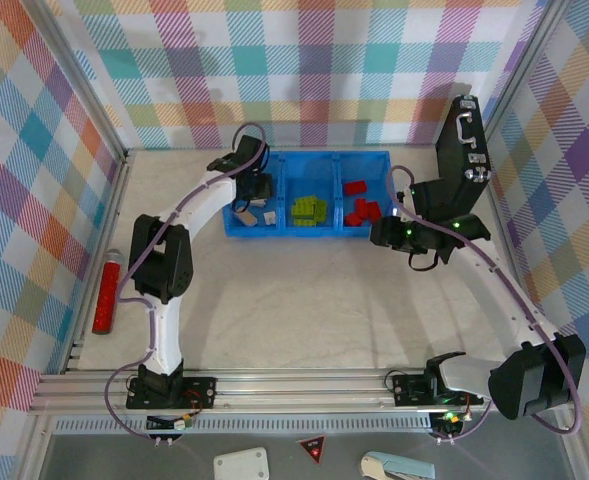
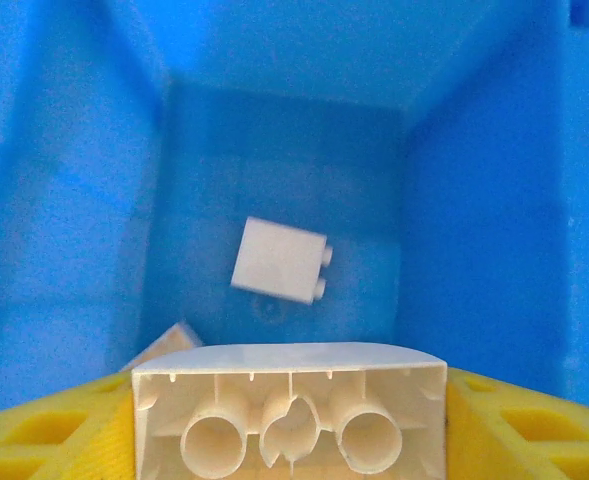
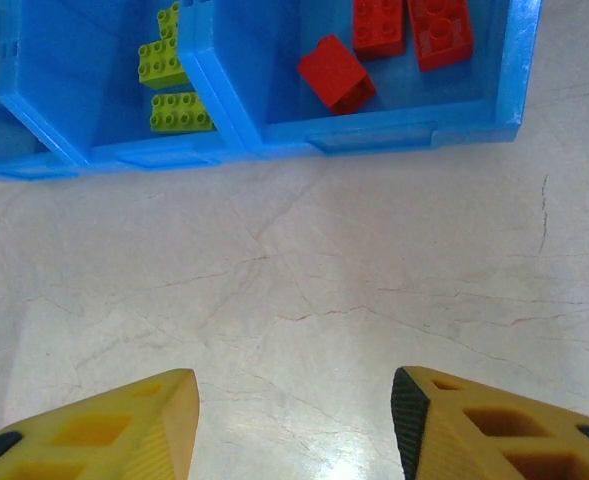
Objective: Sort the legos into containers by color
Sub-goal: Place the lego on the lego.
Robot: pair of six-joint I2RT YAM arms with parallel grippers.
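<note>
The blue three-compartment bin point(image 1: 309, 236) stands at the back of the table. My left gripper point(image 1: 249, 195) hangs over its left compartment, shut on a beige brick point(image 2: 289, 420) whose hollow underside faces the camera. Below it on the compartment floor lies a beige brick point(image 2: 279, 260), and another beige piece point(image 2: 164, 345) peeks out at the lower left. Lime green bricks point(image 1: 309, 211) fill the middle compartment and red bricks point(image 1: 362, 208) the right one. My right gripper point(image 3: 294, 420) is open over bare table, just in front of the bin's front wall point(image 3: 374, 135).
A long red cylinder point(image 1: 106, 292) lies at the table's left edge. A black case with a metal handle point(image 1: 464, 140) stands at the back right, behind the right arm. Plaid walls close in three sides.
</note>
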